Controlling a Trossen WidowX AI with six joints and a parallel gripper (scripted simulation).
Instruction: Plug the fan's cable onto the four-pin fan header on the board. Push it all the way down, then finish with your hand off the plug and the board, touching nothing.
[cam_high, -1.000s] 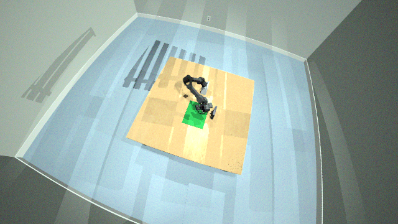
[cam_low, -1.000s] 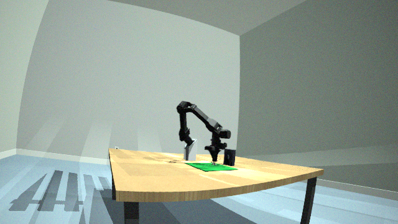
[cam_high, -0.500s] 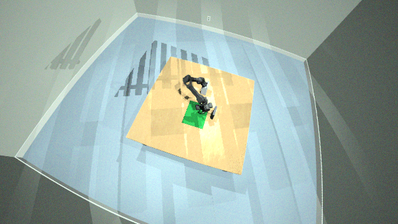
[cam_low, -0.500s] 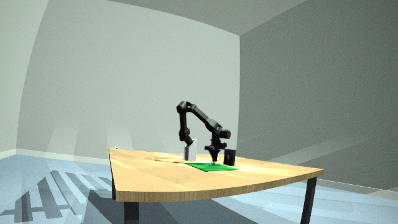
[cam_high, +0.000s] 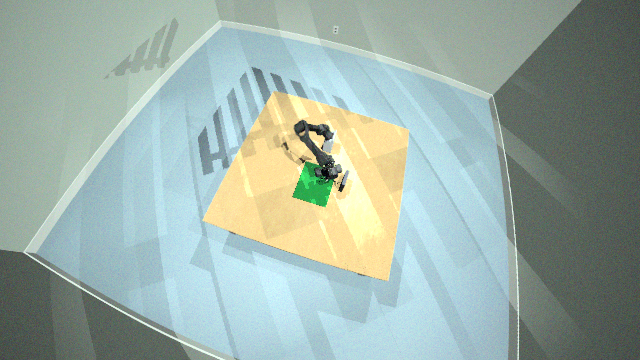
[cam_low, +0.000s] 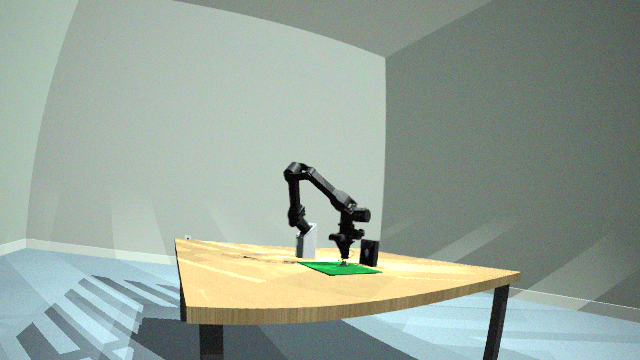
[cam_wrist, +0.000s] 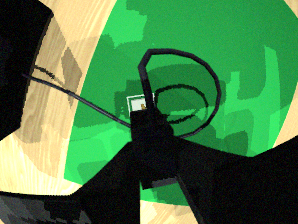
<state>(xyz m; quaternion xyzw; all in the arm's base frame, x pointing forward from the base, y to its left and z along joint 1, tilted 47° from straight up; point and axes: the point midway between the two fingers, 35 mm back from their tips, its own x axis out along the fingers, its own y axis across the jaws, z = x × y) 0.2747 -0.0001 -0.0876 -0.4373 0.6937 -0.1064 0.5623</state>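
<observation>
The green board (cam_high: 311, 194) (cam_low: 330, 270) (cam_wrist: 200, 65) lies flat on the table. My gripper (cam_low: 344, 258) (cam_wrist: 149, 144) is shut on the cable's dark plug, low over the board; in the top view the arm hides the fingertips. The black cable (cam_wrist: 218, 90) rises from the plug and loops over the board to the right, then runs left to the fan. The white header (cam_wrist: 136, 104) shows just beyond the plug in the wrist view, partly covered by plug and cable. I cannot tell whether the plug touches it. The black fan (cam_high: 343, 181) (cam_low: 369, 253) (cam_wrist: 22, 70) stands upright beside the board.
The wooden table (cam_high: 280, 220) (cam_low: 240, 295) carries everything. The arm's pale base mount (cam_high: 328, 145) (cam_low: 306, 241) stands behind the board. The fan stands close to the gripper, and the cable spans the gap between the fan and the plug. Striped shadows cross the scene.
</observation>
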